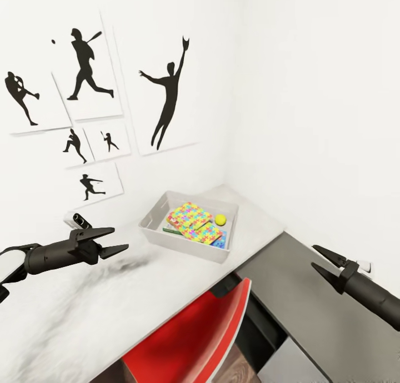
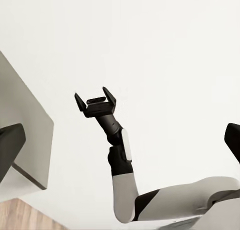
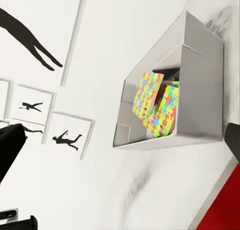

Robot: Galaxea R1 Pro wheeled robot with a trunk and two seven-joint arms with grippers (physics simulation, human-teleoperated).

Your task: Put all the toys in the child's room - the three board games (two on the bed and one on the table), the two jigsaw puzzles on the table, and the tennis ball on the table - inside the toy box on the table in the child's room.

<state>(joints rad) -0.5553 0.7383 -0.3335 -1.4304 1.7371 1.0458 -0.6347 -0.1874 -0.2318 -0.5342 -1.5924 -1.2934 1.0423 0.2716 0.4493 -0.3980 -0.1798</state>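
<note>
Peeking from beneath jigsaw puzzles, seemingly board games.

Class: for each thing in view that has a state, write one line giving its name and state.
Toy box: upright on the table, holding toys.
Jigsaw puzzles: inside the box.
Tennis ball: inside the box.
Left gripper: jaws open, empty.
Right gripper: jaws open, empty.

Matt pale grey toy box, glossy red chair back, smooth marbled table, matt black left gripper.
</note>
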